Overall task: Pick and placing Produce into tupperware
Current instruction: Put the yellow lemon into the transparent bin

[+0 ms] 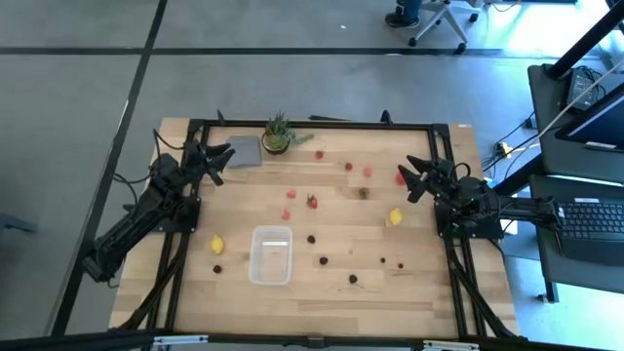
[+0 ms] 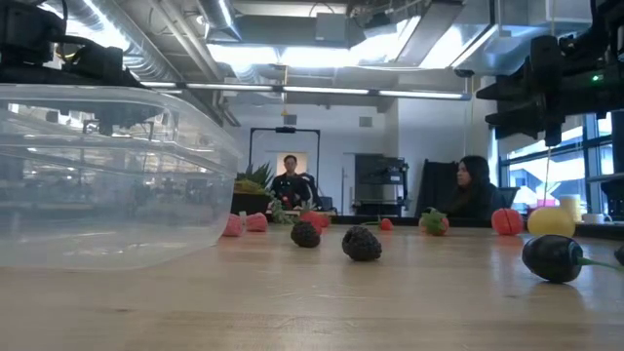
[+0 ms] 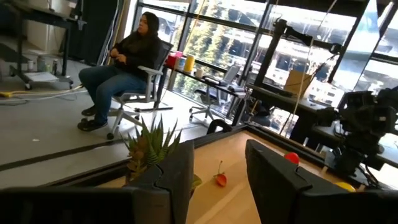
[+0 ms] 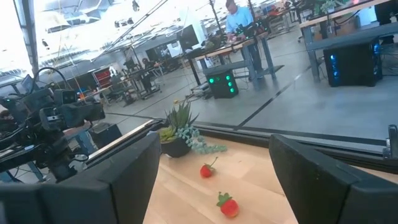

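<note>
The tupperware [image 1: 270, 254] is a clear lidless tub standing on its base near the table's near middle; it fills the left of the low view [image 2: 97, 175]. Tiny produce lies scattered around it: yellow lemons [image 1: 216, 245] [image 1: 395, 216], red strawberries [image 1: 312, 202] [image 1: 400, 177] and dark berries [image 1: 323, 259] [image 2: 362, 243]. My left gripper [image 1: 219, 161] [image 3: 217, 152] hovers open above the far left of the table, beside the grey square. My right gripper [image 1: 414, 178] [image 4: 214, 149] hovers open above the far right, close to a red strawberry. Neither holds anything.
A green spiky potted plant [image 1: 278, 135] stands at the far edge, with a flat grey square piece [image 1: 244, 151] to its left. A black frame [image 1: 322, 124] runs along the table's edges. People sit in the room beyond [image 3: 127, 59].
</note>
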